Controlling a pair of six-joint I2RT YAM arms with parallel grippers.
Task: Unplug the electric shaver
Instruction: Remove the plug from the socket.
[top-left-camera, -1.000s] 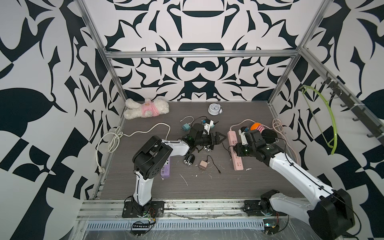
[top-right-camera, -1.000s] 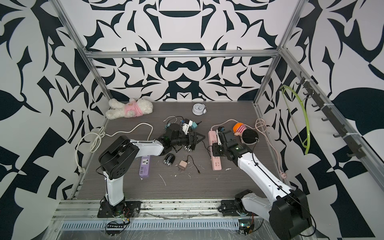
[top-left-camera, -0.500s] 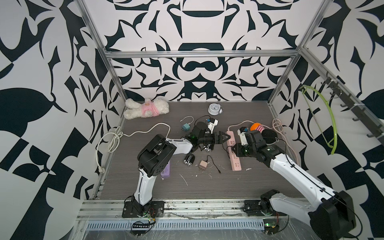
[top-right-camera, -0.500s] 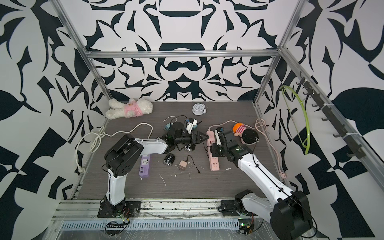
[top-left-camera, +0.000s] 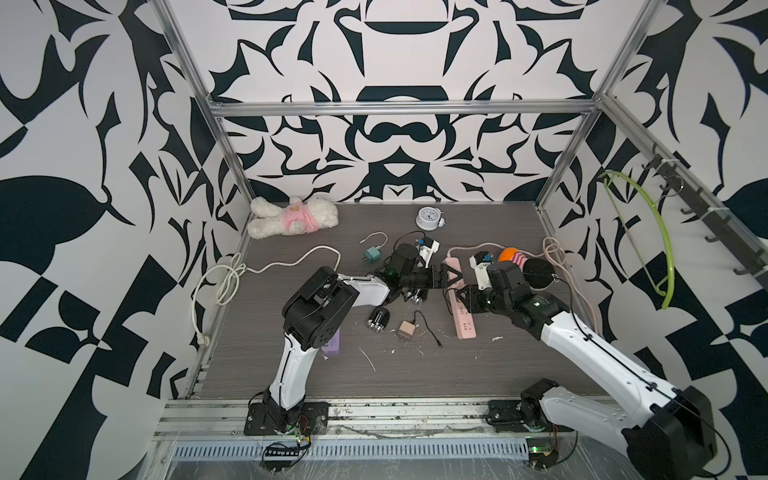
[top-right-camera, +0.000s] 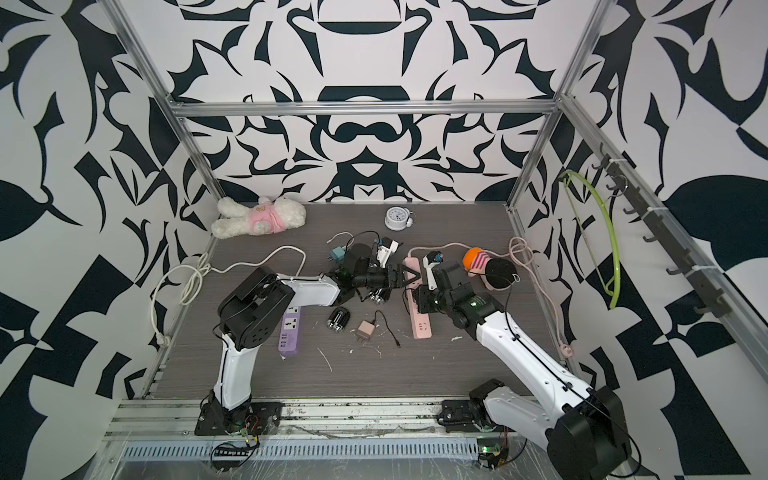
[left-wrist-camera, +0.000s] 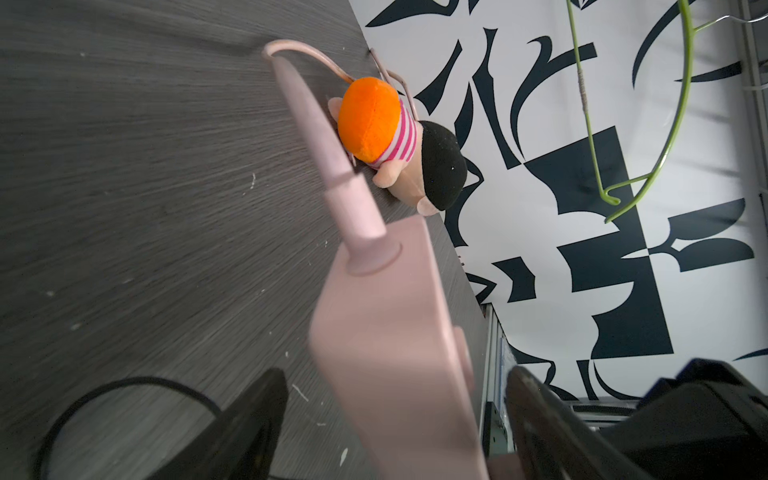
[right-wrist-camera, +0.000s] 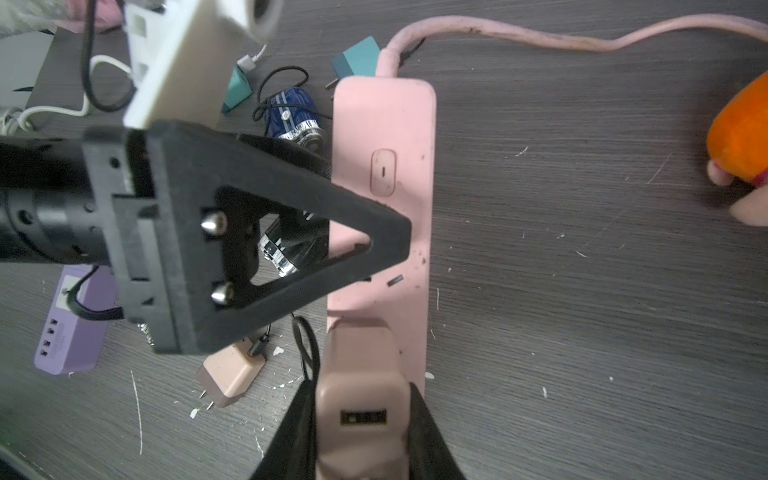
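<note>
A pink power strip (top-left-camera: 465, 328) (top-right-camera: 422, 328) hangs lengthwise above the table. My right gripper (top-left-camera: 461, 297) (right-wrist-camera: 359, 415) is shut on a pink plug block (right-wrist-camera: 357, 374) seated in the strip (right-wrist-camera: 382, 124). My left gripper (top-left-camera: 455, 276) (left-wrist-camera: 395, 415) reaches in from the left and stands open astride the strip (left-wrist-camera: 374, 332) near its cord end, with gaps on both sides. A black and silver electric shaver (top-left-camera: 412, 296) (right-wrist-camera: 282, 253) lies beside the strip, under the left gripper. A thin black cord (right-wrist-camera: 307, 353) runs past the plug block; its ends are hidden.
Another black cylindrical device (top-left-camera: 377, 320), a loose pink adapter (top-left-camera: 407, 330) with a black cable, and a purple power strip (top-right-camera: 289, 328) lie left of centre. A teal charger (top-left-camera: 372, 253), clock (top-left-camera: 428, 217) and plush toys (top-left-camera: 291, 216) (top-left-camera: 528, 266) sit farther back.
My left gripper has swung right, from over the shaver to astride the pink strip, and its jaws have narrowed a little. The right gripper has kept its hold.
</note>
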